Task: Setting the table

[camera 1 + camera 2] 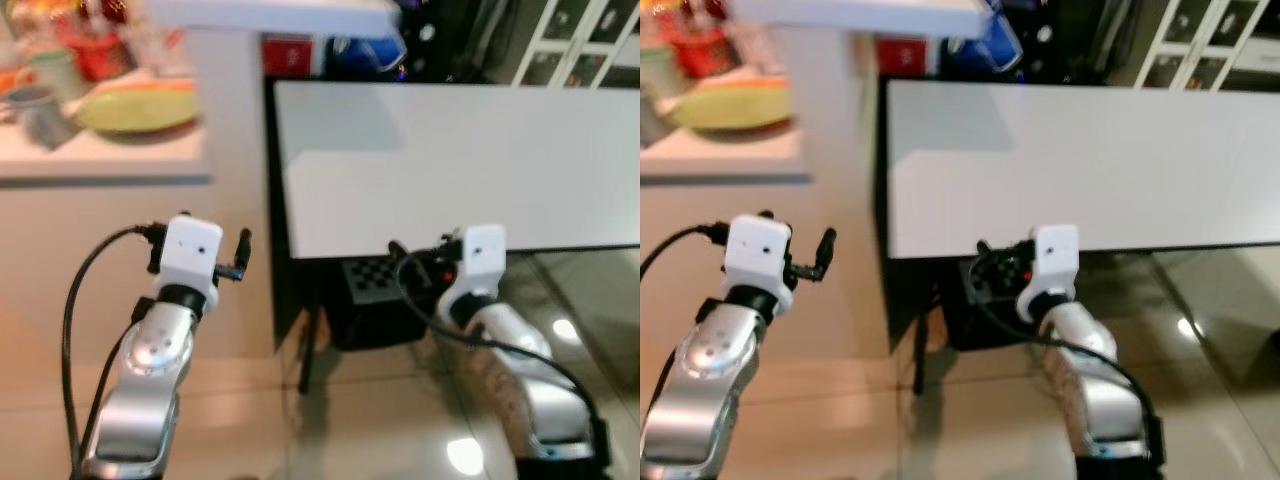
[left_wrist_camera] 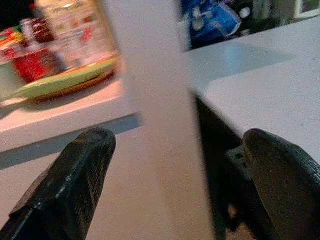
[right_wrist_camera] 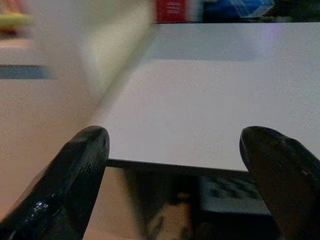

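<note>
Left pincer [image 2: 175,185] held spread wide and empty, near the pale counter surface [image 1: 100,160] at far left, carrying a green plate [image 1: 135,108], a grey cup [image 1: 35,110] and a red container [image 1: 100,50]. Right pincer [image 3: 175,175] likewise spread and empty, just before the near edge of the white table surface [image 1: 460,160]. Blurred packaging [image 2: 75,30] behind the plate, print unreadable.

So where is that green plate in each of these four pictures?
Left eye view: green plate on the counter, upper left.
Right eye view: near the upper left edge, same counter.
Left wrist view: on the counter beyond the left gripper, beside a red container.
Right wrist view: a blurred yellow-green sliver at the edge, probably the plate.
Shared landmark: the white table, to the plate's right.
</note>
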You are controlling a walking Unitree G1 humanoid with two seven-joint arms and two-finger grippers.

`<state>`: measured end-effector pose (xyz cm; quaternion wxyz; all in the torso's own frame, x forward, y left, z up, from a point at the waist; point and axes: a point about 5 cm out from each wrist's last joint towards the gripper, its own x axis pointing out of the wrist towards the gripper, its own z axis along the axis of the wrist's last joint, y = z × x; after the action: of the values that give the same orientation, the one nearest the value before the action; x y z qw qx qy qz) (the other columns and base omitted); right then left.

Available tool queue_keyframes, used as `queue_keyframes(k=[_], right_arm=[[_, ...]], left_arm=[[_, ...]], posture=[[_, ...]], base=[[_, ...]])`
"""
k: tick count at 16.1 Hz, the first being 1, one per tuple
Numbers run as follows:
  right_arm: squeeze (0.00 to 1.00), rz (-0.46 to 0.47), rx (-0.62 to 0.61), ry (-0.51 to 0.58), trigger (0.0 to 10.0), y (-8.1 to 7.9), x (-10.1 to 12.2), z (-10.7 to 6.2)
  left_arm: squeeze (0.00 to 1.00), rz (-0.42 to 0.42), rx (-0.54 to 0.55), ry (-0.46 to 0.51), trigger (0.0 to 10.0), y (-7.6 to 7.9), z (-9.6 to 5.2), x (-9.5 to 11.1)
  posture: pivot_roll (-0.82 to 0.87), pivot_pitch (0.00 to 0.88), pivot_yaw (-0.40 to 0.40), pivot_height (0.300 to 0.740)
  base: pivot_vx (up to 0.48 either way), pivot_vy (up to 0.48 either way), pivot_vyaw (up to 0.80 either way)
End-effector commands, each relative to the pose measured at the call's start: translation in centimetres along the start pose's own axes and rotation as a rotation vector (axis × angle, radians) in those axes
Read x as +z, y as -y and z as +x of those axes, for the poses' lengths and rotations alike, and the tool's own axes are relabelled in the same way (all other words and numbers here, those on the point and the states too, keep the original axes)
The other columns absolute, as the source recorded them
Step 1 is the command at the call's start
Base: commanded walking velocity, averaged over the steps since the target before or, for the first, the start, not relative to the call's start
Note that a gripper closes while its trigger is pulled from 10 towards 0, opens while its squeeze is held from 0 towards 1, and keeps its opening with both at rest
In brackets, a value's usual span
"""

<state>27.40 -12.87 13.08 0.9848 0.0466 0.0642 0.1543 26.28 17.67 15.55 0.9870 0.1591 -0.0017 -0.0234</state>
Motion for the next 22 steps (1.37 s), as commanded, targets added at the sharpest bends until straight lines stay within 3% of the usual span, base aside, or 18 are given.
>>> queue_keyframes(k=[1,18,22], right_arm=[[0.0,-0.009,-0.011,0.007,10.0,0.6,0.4,-0.2],[0.0,-0.018,0.025,0.03,10.0,-0.1,1.3,1.5],[0.0,-0.022,0.044,0.043,10.0,-0.4,1.6,1.7]], left_arm=[[0.0,-0.001,0.015,0.007,10.0,-0.2,0.2,0.0],[0.0,-0.029,0.021,0.053,10.0,0.3,0.8,1.3],[0.0,-0.065,0.045,0.11,10.0,0.2,1.5,2.3]], posture=[[0.06,0.0,-0.052,0.74],[0.09,0.0,-0.073,0.74],[0.09,0.0,-0.069,0.74]], base=[[0.0,0.39,0.0],[0.0,0.397,0.0],[0.0,-0.229,0.0]])
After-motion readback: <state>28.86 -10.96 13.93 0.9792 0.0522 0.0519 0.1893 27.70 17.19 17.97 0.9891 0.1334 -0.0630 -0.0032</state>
